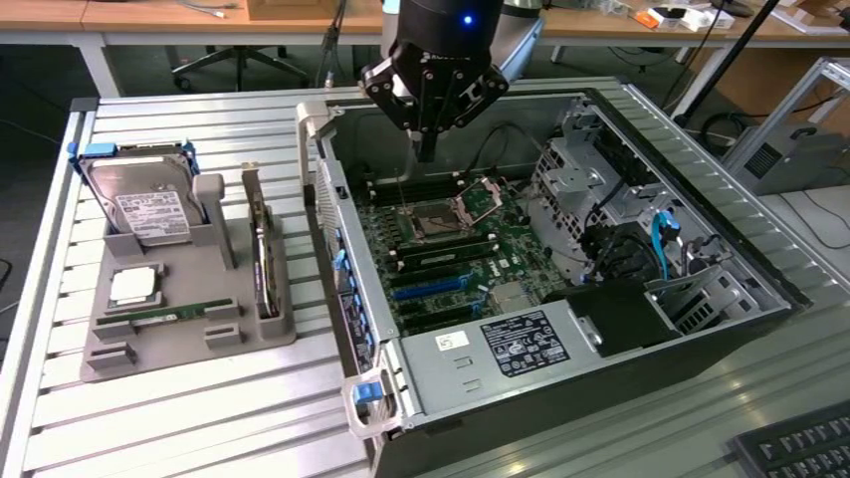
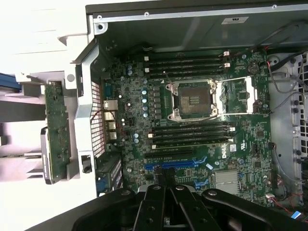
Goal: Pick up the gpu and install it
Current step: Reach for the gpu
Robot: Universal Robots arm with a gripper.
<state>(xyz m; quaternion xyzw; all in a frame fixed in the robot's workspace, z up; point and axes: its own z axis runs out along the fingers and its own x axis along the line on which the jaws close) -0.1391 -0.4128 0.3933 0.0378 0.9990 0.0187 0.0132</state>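
Tool [image 1: 425, 147] was closed and empty, over the motherboard [image 1: 439, 249] inside the open case [image 1: 598, 408]. gpu [image 1: 262, 249] stood on edge in the grey holder [image 1: 186, 334] on the bench [image 1: 199, 428], beside the hard drive [image 1: 149, 209]. The case side wall [image 1: 325, 199] stood between tool and gpu.

Motherboard [image 2: 192, 120] print: "DELL"; case sticker [image 1: 455, 340]: "45", uncertain; other labels illegible.

- The gpu [image 1: 263, 254] is a thin flat card, seen edge-on in the exterior view, dark with a silver metal end.
- It stands upright on its long edge in a slot of the grey holder [image 1: 159, 344], just beside the open computer case [image 1: 317, 189].
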